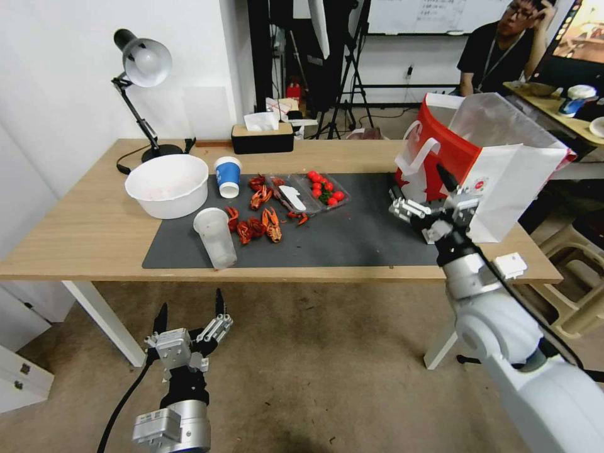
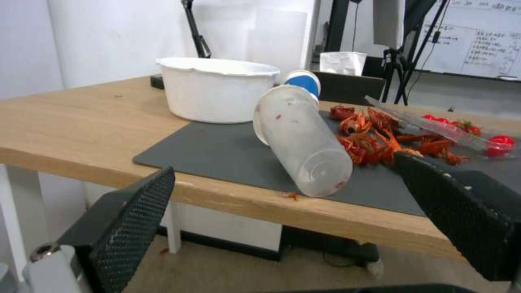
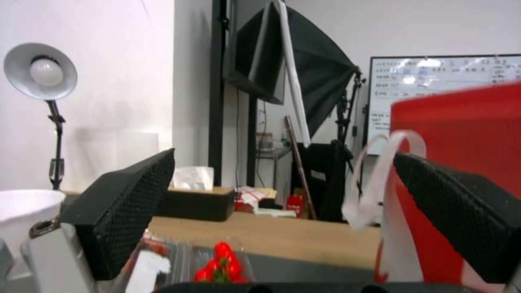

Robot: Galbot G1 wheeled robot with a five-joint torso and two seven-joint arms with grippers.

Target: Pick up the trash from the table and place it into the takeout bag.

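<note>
One clear cup (image 1: 216, 238) lies on its side at the near edge of the table (image 1: 75, 233), straight ahead of the wide-open left hand (image 1: 190, 313), its long axis pointing toward that hand, which is nearer than the open right hand (image 1: 421, 192) by the bag (image 1: 497, 163).

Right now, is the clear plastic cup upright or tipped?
Tipped: the clear plastic cup lies on its side on the dark mat, base toward the table edge.

Lighting's pretty even and bright, soft shadows under the table (image 1: 94, 233). Head view bends hard at the edges, fisheye style. Both wrist views look soft, with nearby fingers (image 2: 136, 219) blurry.
</note>
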